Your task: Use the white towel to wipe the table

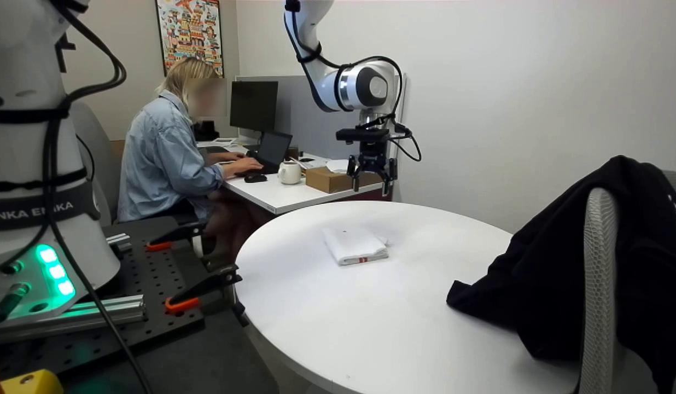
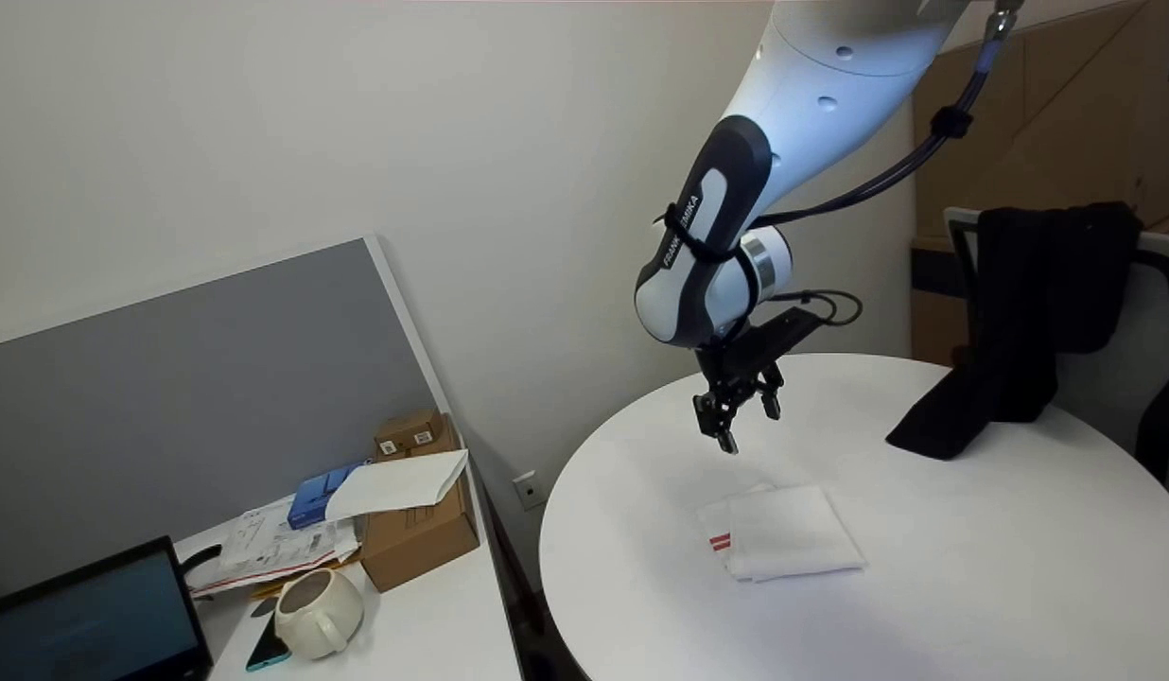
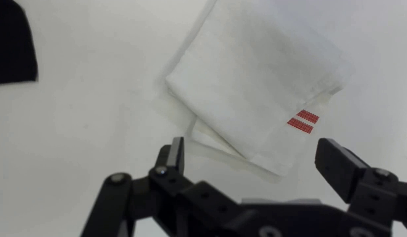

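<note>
Spread wide and empty, the tool [image 3: 251, 147] is held aloft, and beneath it, on the worktop [image 1: 371, 323], the folded white towel [image 3: 249, 72] is laid with its red-striped end [image 3: 300, 125] nearest the tool.

Folded white towel [image 3: 249, 75] on table [image 3: 91, 138], red-striped at edge; hand [image 3: 251, 148] spread wide.

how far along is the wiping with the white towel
Done: nothing that shows; the white towel lies folded on the table. In hand: nothing; the gripper hangs open above the table, apart from the towel. Left, it seems: gripping the towel, then wiping.
</note>
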Available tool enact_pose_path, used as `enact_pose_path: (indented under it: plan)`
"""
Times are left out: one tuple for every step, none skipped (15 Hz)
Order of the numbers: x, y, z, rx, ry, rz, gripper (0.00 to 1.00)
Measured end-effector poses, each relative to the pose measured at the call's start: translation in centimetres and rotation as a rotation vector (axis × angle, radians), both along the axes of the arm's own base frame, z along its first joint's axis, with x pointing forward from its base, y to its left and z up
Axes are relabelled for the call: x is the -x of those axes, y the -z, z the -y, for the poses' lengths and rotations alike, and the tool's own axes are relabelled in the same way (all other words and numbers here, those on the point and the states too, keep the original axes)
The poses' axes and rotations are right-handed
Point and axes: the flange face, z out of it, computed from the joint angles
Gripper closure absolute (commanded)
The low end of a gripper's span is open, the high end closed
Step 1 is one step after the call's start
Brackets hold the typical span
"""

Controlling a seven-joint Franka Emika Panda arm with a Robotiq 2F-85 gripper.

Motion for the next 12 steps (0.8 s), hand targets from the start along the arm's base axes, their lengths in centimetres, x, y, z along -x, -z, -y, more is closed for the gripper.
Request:
enact_pose_path:
  plan:
    - [0.2,0.7,-0.5,-0.002,-0.008,-0.009,0.0]
    - [0.3,1.4,-1.0,-0.002,-0.015,-0.017,0.0]
    - [0.5,2.1,-1.3,-0.003,-0.021,-0.024,0.0]
    - [0.7,2.7,-1.6,-0.003,-0.025,-0.029,0.0]
    - [0.8,3.4,-1.7,-0.005,-0.028,-0.03,0.0]
    - [0.9,4.0,-1.7,-0.007,-0.03,-0.028,0.0]
    - [0.9,4.6,-1.7,-0.009,-0.031,-0.025,0.0]
    - [0.9,5.2,-1.6,-0.011,-0.032,-0.021,0.0]
    - [1.0,5.7,-1.6,-0.013,-0.033,-0.015,0.0]
    - [1.0,6.3,-1.5,-0.015,-0.035,-0.01,0.0]
    - [1.0,6.7,-1.4,-0.016,-0.036,-0.003,0.0]
    - [1.0,7.2,-1.4,-0.018,-0.038,0.006,0.0]
